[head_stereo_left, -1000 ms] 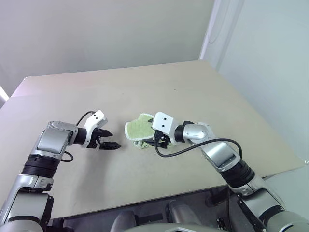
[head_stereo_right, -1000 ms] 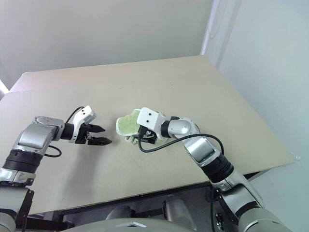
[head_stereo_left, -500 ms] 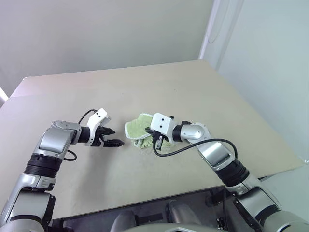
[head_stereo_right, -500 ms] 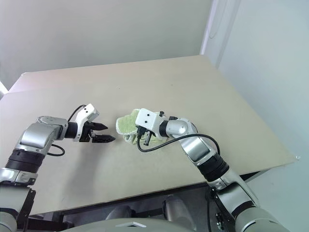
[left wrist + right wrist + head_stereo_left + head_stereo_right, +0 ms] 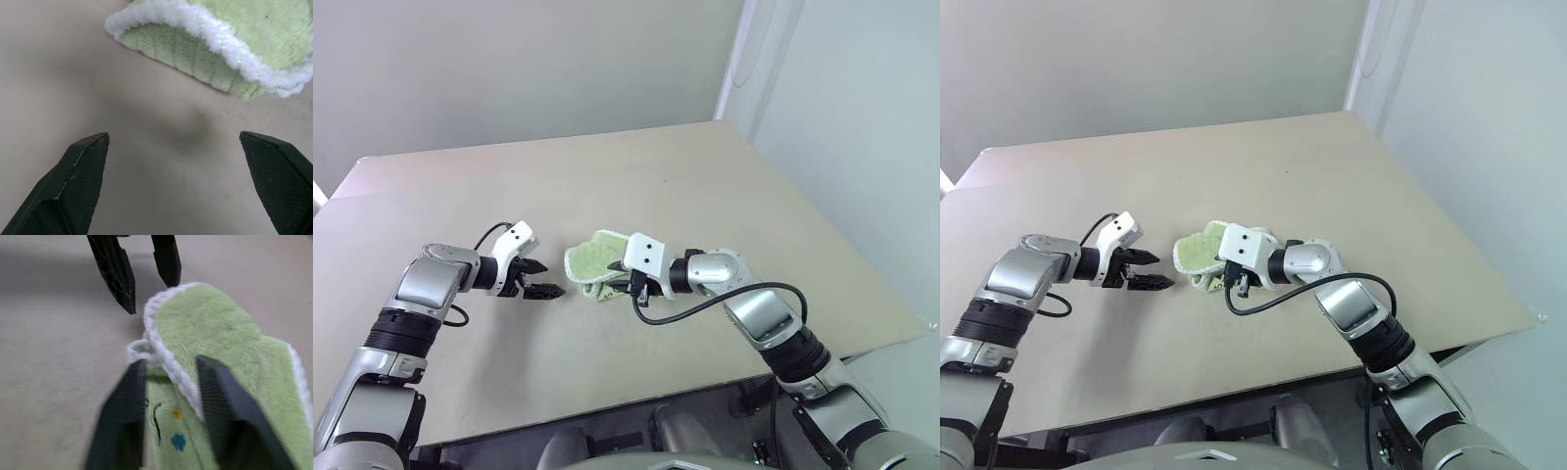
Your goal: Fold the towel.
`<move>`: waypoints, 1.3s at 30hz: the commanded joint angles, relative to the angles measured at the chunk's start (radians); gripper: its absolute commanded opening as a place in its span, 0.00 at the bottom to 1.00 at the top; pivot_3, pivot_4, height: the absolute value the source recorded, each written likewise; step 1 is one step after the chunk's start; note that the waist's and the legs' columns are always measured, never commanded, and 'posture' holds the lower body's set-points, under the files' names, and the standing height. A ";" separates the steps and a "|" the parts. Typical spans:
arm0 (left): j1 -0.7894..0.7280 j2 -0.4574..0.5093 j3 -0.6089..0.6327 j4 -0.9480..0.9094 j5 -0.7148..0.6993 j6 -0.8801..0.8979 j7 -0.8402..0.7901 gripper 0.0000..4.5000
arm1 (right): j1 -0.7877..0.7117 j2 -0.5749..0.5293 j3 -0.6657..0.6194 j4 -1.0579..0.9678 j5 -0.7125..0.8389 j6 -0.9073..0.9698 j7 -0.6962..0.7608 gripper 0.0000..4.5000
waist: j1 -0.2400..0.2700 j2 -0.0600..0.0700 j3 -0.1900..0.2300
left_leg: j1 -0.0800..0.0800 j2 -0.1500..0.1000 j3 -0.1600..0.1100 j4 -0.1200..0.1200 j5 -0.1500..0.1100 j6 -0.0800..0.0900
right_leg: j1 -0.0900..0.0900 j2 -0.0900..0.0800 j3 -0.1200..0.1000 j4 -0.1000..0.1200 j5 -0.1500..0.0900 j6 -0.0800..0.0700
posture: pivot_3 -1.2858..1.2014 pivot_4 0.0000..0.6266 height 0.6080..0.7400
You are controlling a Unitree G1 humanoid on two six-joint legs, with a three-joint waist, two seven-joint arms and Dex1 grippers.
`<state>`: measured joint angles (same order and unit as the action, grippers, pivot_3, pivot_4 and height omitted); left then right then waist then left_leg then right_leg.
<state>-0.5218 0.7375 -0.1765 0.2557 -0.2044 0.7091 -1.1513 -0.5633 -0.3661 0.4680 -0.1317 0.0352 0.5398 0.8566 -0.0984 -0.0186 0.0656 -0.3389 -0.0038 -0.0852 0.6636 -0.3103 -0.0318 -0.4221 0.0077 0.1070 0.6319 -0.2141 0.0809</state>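
The towel (image 5: 592,258) lies bunched in a small light green heap with white edging at the middle of the table (image 5: 705,176). A dark embroidered mark (image 5: 156,423) with small coloured dots shows on its lower layer. My right gripper (image 5: 635,288) is at the heap's near right side. Its jaws are open and straddle the white edge (image 5: 172,363) of the upper fold. My left gripper (image 5: 546,278) hovers just left of the heap, open and empty, pointing at the towel (image 5: 220,44) with a short gap of bare table between. Its fingers (image 5: 120,276) also show beyond the towel in the right wrist view.
The beige table runs wide on all sides of the heap, with its near edge (image 5: 636,397) below my arms and its right edge (image 5: 842,245) by a pale wall. A black cable (image 5: 705,304) loops off my right wrist.
My right hand has turned slightly at the towel's near edge. The towel heap and my left gripper have kept their places.
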 commanded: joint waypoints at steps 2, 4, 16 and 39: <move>-0.002 0.014 0.009 -0.021 0.005 -0.011 0.010 1.00 | -0.050 0.031 0.026 0.037 -0.002 -0.067 0.037 0.53 | 0.001 0.000 0.000 | 0.000 0.000 0.000 0.000 0.000 0.000 | 0.000 0.000 0.000 0.000 0.000 0.000 | 0.52 0.00 1.00; -0.003 0.012 0.010 -0.021 0.006 -0.012 0.016 1.00 | -0.069 0.054 0.030 0.079 -0.017 -0.100 0.023 0.53 | 0.001 0.000 0.000 | 0.000 0.000 0.000 0.000 0.000 0.000 | 0.000 0.000 0.000 0.000 0.000 0.001 | 0.52 0.00 1.00; 0.005 0.008 0.004 -0.027 0.006 -0.013 0.042 1.00 | -0.112 0.113 0.067 0.270 -0.157 -0.220 -0.050 0.45 | 0.000 0.000 0.000 | 0.000 0.000 0.000 0.000 0.000 0.000 | 0.000 0.000 0.000 0.000 0.001 0.001 | 0.52 0.00 1.00; -0.025 -0.012 -0.007 0.033 0.032 -0.069 0.046 1.00 | -0.093 0.082 -0.039 0.040 0.095 0.265 0.052 0.01 | 0.001 0.000 0.000 | 0.000 0.000 0.000 0.000 0.000 0.000 | 0.000 0.000 0.000 0.000 0.001 0.001 | 0.52 0.00 1.00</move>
<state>-0.5168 0.7242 -0.1891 0.2900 -0.1822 0.6595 -1.1070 -0.6442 -0.2749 0.4226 -0.0577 0.1309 0.7947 0.9085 -0.0977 -0.0184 0.0656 -0.3392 -0.0039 -0.0855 0.6635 -0.3103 -0.0318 -0.4223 0.0075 0.1068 0.6318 -0.2135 0.0815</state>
